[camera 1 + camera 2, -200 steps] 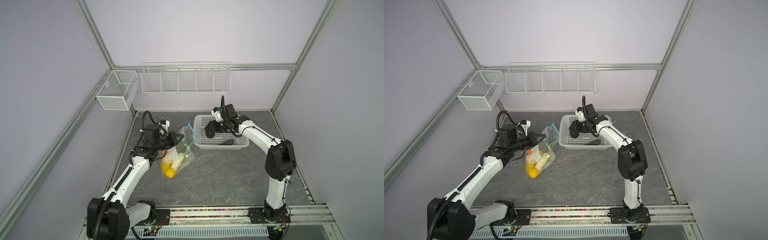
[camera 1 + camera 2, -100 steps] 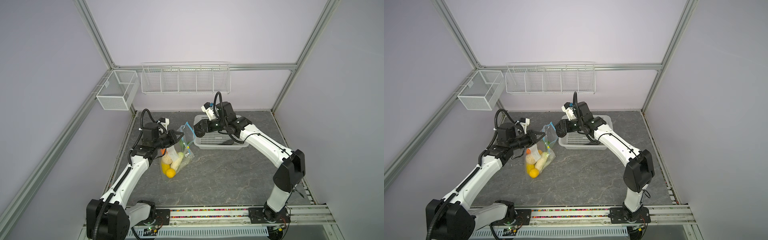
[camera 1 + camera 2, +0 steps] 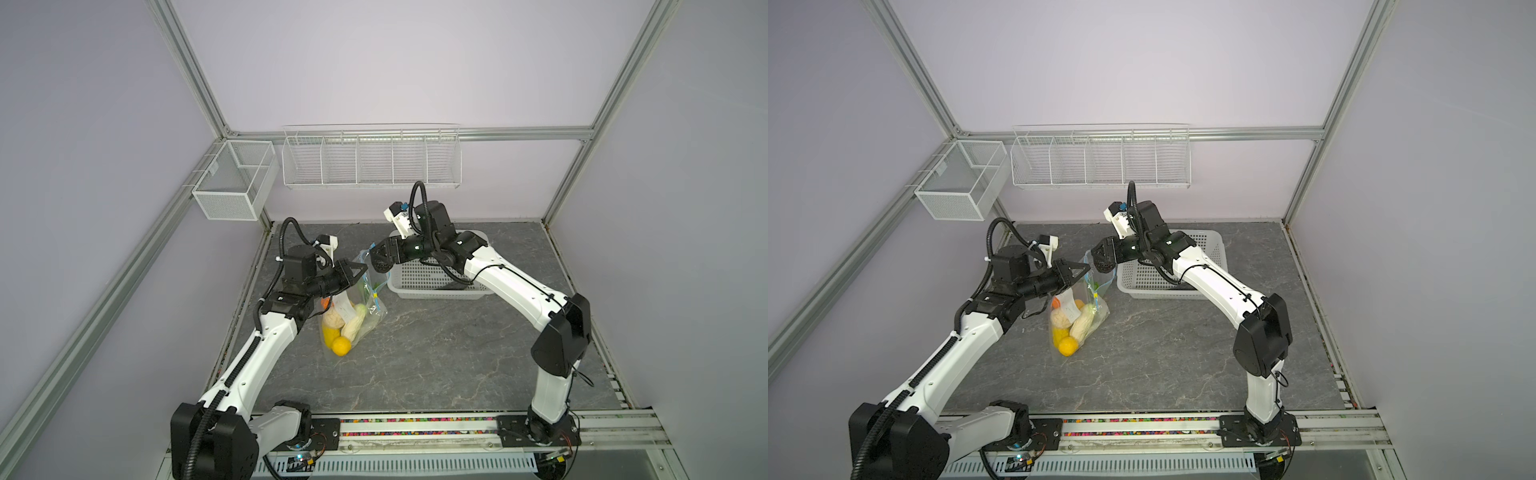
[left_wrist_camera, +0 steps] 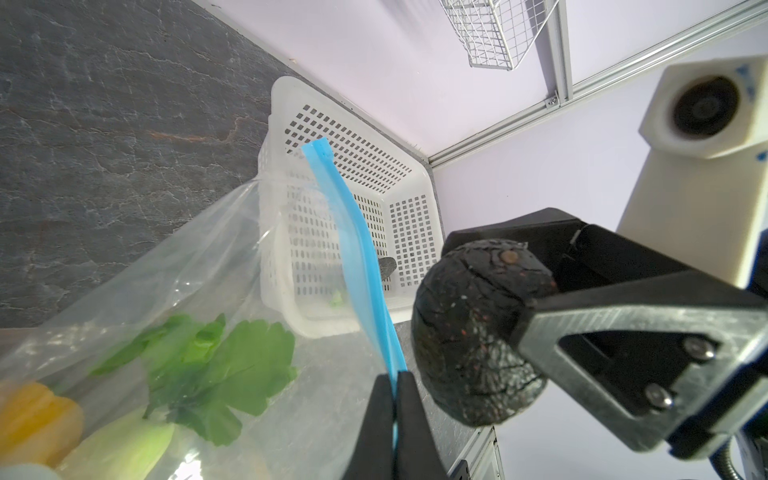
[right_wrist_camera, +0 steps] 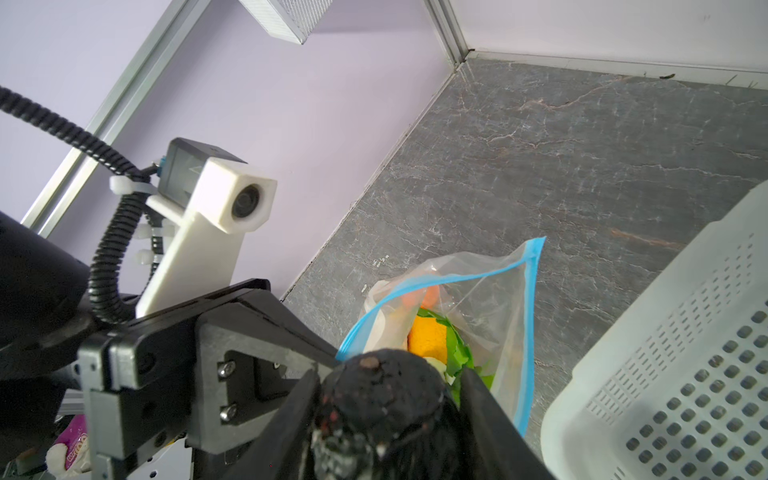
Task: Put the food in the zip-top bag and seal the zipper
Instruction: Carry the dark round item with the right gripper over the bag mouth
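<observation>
While the left gripper (image 3: 365, 267) is pinched together on the zipper (image 4: 357, 249), the right gripper (image 3: 1100, 261) clamps one dark avocado (image 4: 469, 332) just beside that blue strip. One zip-top bag (image 3: 371, 311) stands just beside the white basket (image 3: 436, 292), mouth up and long axis roughly upright, with food inside. Beneath lies a grey marbled table (image 3: 436, 357), and the lilac walls (image 3: 374, 62) carry two wire racks (image 3: 371, 160).

Your left arm (image 3: 266, 349) and right arm (image 3: 511, 286) wore white link shells with black joint housings. The left end effector (image 3: 365, 266) and right end effector (image 3: 380, 264) were black, with triangular cut-out fingers (image 4: 602, 316) fixed by silver screws (image 4: 700, 347). White blocks (image 5: 220, 208) housed the wrist cameras, fed by black corrugated cables (image 5: 108, 249) cinched with white zip ties (image 5: 129, 187).
</observation>
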